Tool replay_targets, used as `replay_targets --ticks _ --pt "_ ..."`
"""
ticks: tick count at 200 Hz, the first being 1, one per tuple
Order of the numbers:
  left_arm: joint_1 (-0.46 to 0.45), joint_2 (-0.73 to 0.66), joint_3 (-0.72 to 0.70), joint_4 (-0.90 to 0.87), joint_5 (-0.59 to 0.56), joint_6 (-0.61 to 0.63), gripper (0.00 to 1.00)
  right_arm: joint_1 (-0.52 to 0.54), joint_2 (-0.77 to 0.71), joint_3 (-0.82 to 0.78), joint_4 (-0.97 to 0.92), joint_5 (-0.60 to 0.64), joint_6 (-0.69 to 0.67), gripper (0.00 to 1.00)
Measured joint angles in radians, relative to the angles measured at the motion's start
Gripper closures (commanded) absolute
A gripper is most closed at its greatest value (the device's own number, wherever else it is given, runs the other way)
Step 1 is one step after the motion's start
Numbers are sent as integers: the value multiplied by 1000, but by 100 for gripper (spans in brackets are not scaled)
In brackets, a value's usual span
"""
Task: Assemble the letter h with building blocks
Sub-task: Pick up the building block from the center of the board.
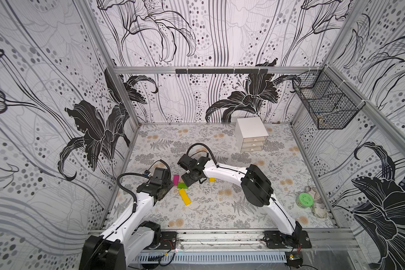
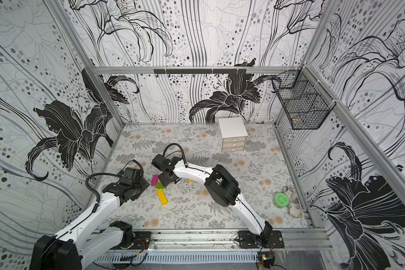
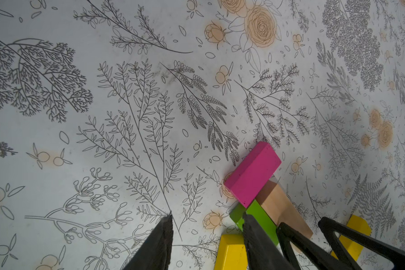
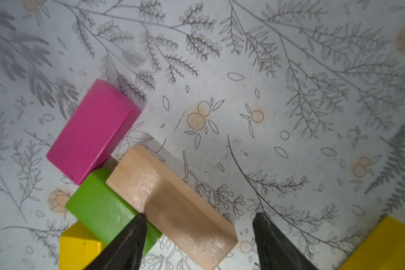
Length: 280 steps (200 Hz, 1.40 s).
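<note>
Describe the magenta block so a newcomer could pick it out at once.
On the floral tabletop, look between the left arm and the right arm. The magenta block lies flat there beside the green block, on its side away from the robot's base; it is the only pink piece there.

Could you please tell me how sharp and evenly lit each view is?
Both top views: wide-angle distortion splays the aluminium frame, and the white drawer box looks washed out; left wrist view: crisp floral table print; right wrist view: softer, shadow across the long tan wood block.
</note>
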Motion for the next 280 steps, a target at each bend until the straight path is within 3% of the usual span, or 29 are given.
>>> replay_targets --ticks 49,88,121,164,236,280 --pt "8 19 -2 5 6 -6 49 -32 12 45 -28 23 6 30" --pt "84 37 -13 14 29 -8 52 33 -4 9 -32 26 37 32" --pt "108 47 -13 27 50 -5 52 104 -48 -37 -34 22 166 26" --pt "108 46 -14 32 65 -3 53 115 -59 -31 -53 36 355 25" --pt "109 -35 -54 18 63 -4 52 134 71 262 -197 42 507 25" --pt "114 -54 -65 13 60 -3 53 134 101 278 -264 49 555 25"
